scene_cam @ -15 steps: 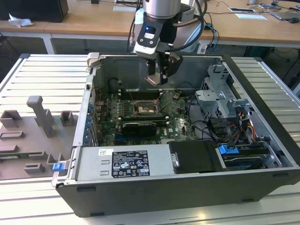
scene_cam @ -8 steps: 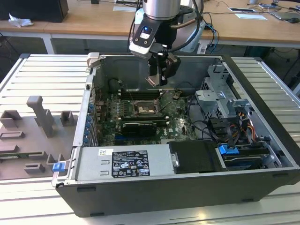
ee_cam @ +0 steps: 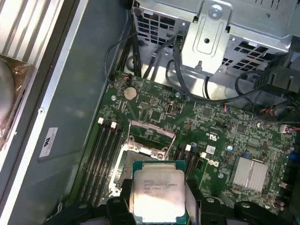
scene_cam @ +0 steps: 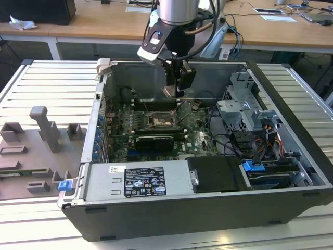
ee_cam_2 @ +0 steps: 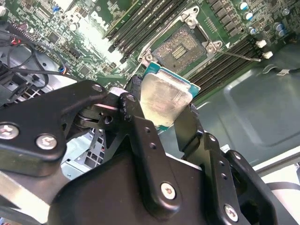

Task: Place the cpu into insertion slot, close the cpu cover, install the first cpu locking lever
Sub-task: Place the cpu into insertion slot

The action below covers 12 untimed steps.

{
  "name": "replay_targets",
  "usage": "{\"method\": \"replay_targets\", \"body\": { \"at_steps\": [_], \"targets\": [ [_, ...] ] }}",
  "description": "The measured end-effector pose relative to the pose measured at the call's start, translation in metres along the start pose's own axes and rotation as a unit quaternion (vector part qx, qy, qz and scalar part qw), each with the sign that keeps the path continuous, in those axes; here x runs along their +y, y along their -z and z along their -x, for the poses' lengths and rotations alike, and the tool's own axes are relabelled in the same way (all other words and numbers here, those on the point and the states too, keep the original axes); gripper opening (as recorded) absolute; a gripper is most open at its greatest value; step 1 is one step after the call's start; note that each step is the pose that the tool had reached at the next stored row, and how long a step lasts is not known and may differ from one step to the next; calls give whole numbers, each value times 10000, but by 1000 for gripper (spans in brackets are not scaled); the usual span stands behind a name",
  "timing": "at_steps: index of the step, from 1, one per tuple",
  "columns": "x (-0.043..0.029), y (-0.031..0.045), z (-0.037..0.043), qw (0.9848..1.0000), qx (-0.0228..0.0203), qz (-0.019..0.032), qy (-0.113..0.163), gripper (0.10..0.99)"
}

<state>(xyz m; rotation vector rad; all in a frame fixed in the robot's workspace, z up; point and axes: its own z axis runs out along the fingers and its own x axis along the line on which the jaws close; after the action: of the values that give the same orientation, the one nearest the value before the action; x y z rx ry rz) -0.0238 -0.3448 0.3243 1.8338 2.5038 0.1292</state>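
Jaws of the gripper [ee_cam_2: 161, 119] clamped on the cpu [ee_cam_2: 165, 93]: square, silver-grey top, green rim, print illegible.

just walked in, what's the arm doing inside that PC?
The arm's gripper has its fingers shut on the cpu and holds it in the air above the motherboard, inside the open computer case. The insertion slot is bare and the cpu cover stands open. The cpu is not yet seated.
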Motion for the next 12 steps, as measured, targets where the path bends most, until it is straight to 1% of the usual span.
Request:
{"method": "replay_targets", "body": {
  "at_steps": [8, 12],
  "targets": [
    [-7, -28, -1, 10000, 1, -3, 0, 525],
    [-10, -57, 0, 10000, 3, -11, -2, 525]
  ]
}}
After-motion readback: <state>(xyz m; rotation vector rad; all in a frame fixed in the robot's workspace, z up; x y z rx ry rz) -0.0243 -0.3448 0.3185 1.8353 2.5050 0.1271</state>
